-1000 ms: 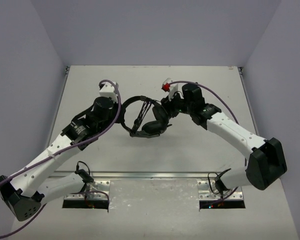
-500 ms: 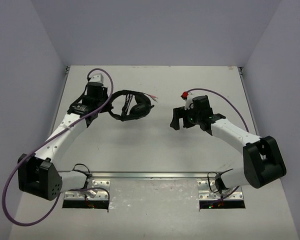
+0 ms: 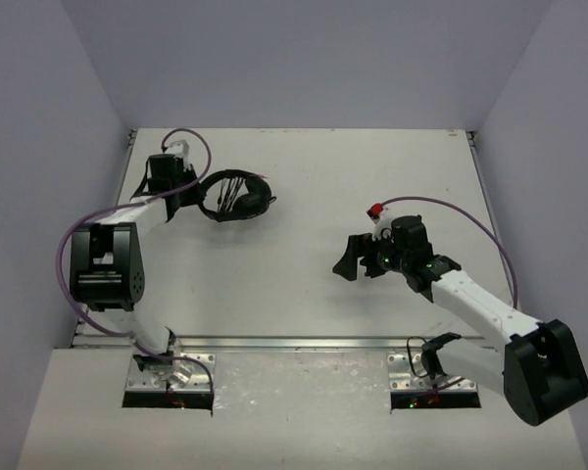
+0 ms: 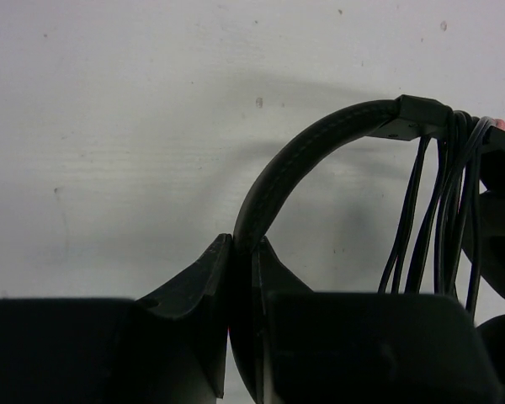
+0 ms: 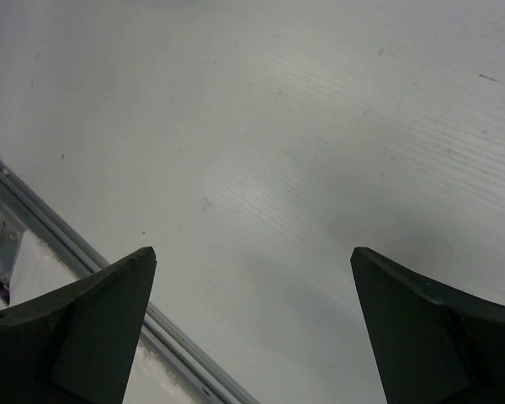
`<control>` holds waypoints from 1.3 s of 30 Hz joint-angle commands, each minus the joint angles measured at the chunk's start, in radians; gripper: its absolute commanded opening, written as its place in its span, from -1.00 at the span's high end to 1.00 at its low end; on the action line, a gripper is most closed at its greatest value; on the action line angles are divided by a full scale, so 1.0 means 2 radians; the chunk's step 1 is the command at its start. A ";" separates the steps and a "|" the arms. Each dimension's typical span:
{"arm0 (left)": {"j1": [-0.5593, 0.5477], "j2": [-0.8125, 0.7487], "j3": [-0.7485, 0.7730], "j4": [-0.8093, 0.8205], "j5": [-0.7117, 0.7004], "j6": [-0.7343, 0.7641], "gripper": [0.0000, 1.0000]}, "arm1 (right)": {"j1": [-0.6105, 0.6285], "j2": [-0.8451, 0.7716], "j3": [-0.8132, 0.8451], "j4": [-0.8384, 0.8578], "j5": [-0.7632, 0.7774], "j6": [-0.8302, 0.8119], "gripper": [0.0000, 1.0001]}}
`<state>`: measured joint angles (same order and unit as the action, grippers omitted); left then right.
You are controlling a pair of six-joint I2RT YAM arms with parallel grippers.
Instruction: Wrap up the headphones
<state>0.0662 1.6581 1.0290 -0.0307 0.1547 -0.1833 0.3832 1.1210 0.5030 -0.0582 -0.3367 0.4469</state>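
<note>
1. Your right tool is hanging wide open and empty above the counter, well apart from the headphones.
2. Your left tool is clamping the headband, with the cable looped just beyond it.
3. Wrapping seems done; you are probably setting the headphones down next.
4. Since a second ago, both arms are separating, with the headphones travelling left.

Black cable-wrapped headphones, far-left tabletop

High rear view over whole table, wrist views close above its surface
</note>
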 commanded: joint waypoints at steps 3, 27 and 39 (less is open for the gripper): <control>0.001 0.054 0.011 0.113 0.046 0.064 0.75 | 0.004 -0.049 -0.012 0.036 -0.046 0.010 -0.98; -0.028 -0.027 -0.032 0.071 -0.107 0.019 -1.00 | 0.005 -0.072 0.027 -0.022 0.004 -0.022 -0.98; -0.028 -0.316 0.029 -0.209 -0.196 -0.031 -1.00 | 0.009 -0.170 0.266 -0.357 0.301 -0.065 -0.98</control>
<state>0.0090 1.1835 1.1004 -0.2886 -0.2607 -0.2443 0.3992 0.8429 0.9272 -0.5522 0.0433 0.3679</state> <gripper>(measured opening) 0.999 0.992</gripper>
